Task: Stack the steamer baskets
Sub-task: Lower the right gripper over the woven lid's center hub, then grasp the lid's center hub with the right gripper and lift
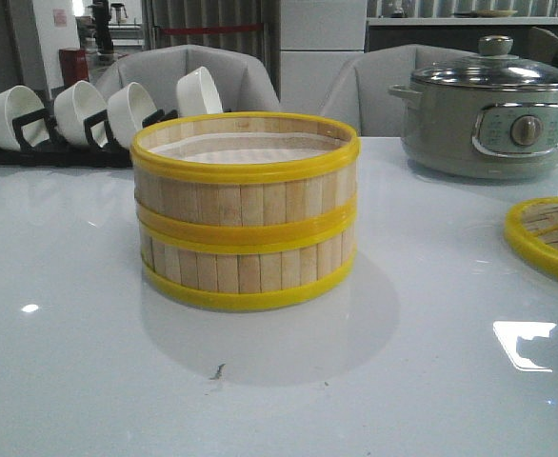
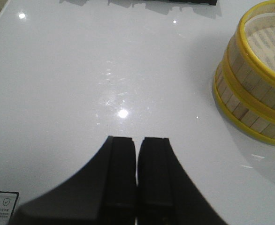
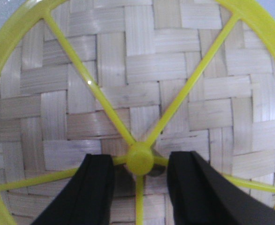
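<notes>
Two bamboo steamer baskets [image 1: 246, 214] stand stacked one on the other at the table's middle, yellow hoops around pale slat walls, white liner inside. The stack also shows in the left wrist view [image 2: 252, 79], off to one side of my left gripper [image 2: 137, 140], which is shut and empty over bare table. The woven yellow-rimmed lid [image 1: 550, 238] lies flat at the right edge. In the right wrist view the lid [image 3: 128, 84] fills the frame. My right gripper [image 3: 141, 161] is open just above it, one finger on each side of the yellow centre knob [image 3: 140, 158]. Only the tip of my right gripper shows in the front view.
A grey-green electric pot [image 1: 493, 109] with a glass lid stands at the back right. A black rack with several white bowls [image 1: 98, 114] stands at the back left. Grey chairs sit behind the white glossy table [image 1: 279, 381].
</notes>
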Controlling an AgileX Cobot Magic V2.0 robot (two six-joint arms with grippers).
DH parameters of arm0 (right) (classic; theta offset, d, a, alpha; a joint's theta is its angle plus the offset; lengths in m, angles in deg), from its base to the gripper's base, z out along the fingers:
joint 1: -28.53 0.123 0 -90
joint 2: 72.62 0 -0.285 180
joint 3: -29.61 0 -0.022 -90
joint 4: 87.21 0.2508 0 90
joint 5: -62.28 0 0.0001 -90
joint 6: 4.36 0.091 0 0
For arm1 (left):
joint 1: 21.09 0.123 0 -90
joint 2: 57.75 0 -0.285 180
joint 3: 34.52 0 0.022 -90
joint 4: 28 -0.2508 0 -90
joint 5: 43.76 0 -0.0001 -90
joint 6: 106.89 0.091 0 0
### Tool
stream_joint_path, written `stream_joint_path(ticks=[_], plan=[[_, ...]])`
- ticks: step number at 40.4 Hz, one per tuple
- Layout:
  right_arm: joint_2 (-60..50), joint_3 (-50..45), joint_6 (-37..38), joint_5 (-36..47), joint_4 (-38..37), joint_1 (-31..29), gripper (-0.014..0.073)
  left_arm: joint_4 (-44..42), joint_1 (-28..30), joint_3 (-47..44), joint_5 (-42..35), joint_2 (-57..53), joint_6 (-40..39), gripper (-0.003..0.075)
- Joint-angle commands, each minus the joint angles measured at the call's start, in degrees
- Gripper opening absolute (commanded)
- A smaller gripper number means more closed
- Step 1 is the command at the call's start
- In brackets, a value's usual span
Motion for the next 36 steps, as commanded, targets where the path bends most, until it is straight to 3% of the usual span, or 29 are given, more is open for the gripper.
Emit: stream_joint_path(ticks=[1, 36], plan=[[-3.0, 2.0, -0.7, 1.5, -0.7, -0.1, 0.0391, -0.1, -0.2, 1.7, -4.2, -0.1, -0.7, 0.0095], [-1.4, 4.3, -0.7, 1.5, -0.7, -0.1, 0.0391, -0.1, -0.2, 1.7, -4.2, -0.1, -0.7, 0.0095]])
